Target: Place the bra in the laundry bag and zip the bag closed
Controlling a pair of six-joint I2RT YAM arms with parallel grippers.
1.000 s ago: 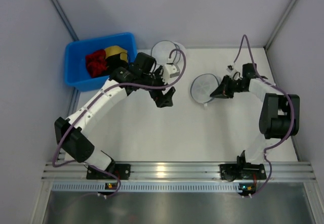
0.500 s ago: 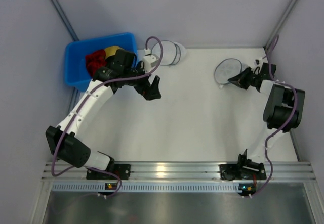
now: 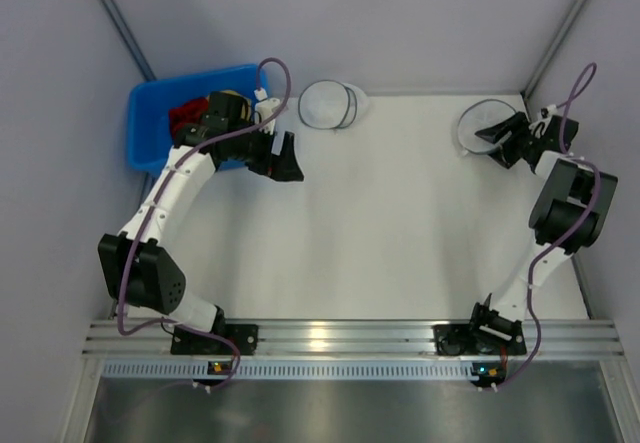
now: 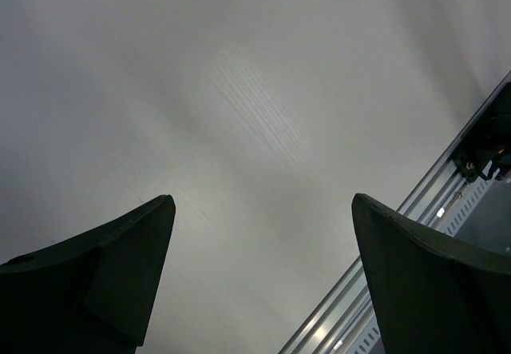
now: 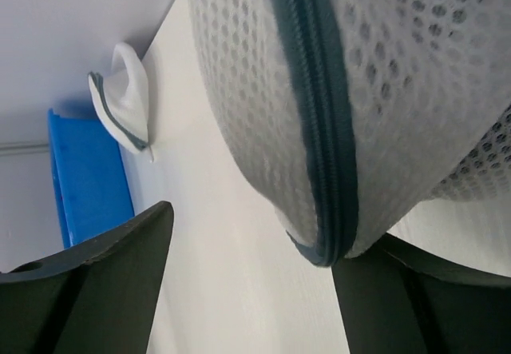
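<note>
The laundry bag point(image 3: 478, 121), a see-through mesh pouch with a dark hoop rim, lies at the far right corner of the table. My right gripper point(image 3: 501, 142) is right beside it, open. In the right wrist view the laundry bag point(image 5: 375, 90) with its dark zip fills the upper right. Its edge rests on my right finger, and the right gripper point(image 5: 255, 234) has bare table between its jaws. The left gripper point(image 3: 287, 160) hangs open next to the blue bin. In its own view the left gripper point(image 4: 259, 202) has only tabletop between its fingers. The bra is out of view.
A blue bin point(image 3: 150, 113) at the far left holds a red garment point(image 3: 185, 116) and a yellow-and-black one. A whiter round mesh case point(image 3: 328, 104) stands at the far middle; the mesh case point(image 5: 120, 102) and blue bin point(image 5: 84, 178) also show in the right wrist view. Walls close both sides.
The right arm carried the laundry bag from the table's middle to the far right corner and its jaws have opened. The left arm swung back left toward the blue bin, still open.
</note>
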